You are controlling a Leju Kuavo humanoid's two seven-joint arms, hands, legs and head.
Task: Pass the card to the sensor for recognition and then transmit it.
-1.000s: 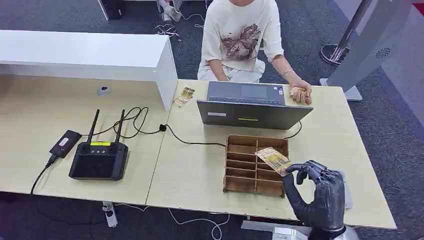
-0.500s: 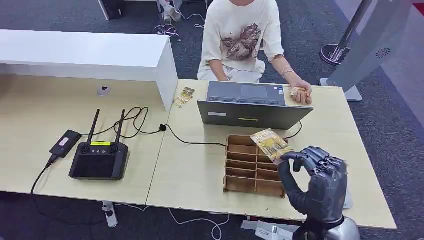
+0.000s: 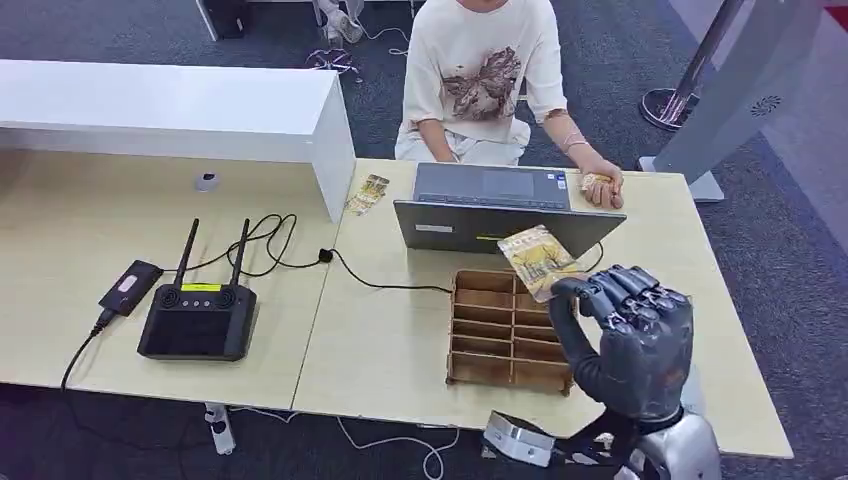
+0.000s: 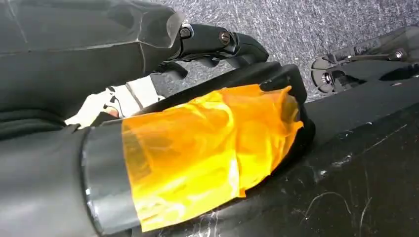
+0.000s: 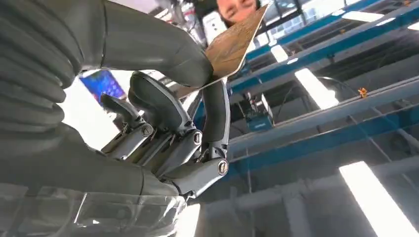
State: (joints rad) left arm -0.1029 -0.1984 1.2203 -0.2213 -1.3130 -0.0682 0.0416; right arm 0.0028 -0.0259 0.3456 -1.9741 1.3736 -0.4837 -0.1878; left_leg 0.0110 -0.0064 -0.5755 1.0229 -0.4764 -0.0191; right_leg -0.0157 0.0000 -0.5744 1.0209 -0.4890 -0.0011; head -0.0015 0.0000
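The card (image 3: 540, 260) sits pinched in my right hand (image 3: 628, 340), raised above the desk (image 3: 390, 340) between the laptop (image 3: 505, 212) and the wooden divided tray (image 3: 500, 330). From my remote seat I see a person (image 3: 490, 75) seated behind the laptop, one hand resting at its far corner. A black remote controller with two antennas stands well to the left. The fingers (image 5: 216, 113) clamp the card's lower edge against the thumb (the right wrist view confirms it). My left hand (image 4: 148, 148) hangs low; its fingers are open.
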